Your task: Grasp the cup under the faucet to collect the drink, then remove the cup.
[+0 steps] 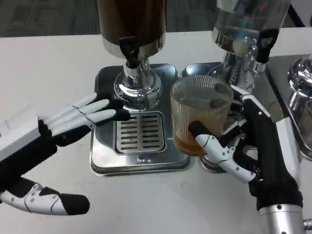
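Note:
A ribbed clear glass cup (200,114) with a little brown drink at its bottom is held by my right hand (248,151), fingers wrapped around its lower part. The cup is lifted to the right of the brown drink dispenser (130,22), away from its black faucet (131,56) and the slotted drip tray (140,132). My left hand (58,126) hovers with fingers stretched out at the left edge of the drip tray, its fingertips (117,109) near the dispenser's chrome base. It holds nothing.
A second dispenser (248,24) with clear liquid stands behind the cup, with its own black tap (263,46). A third chrome base (300,78) sits at the far right. The white table (48,63) stretches to the left and front.

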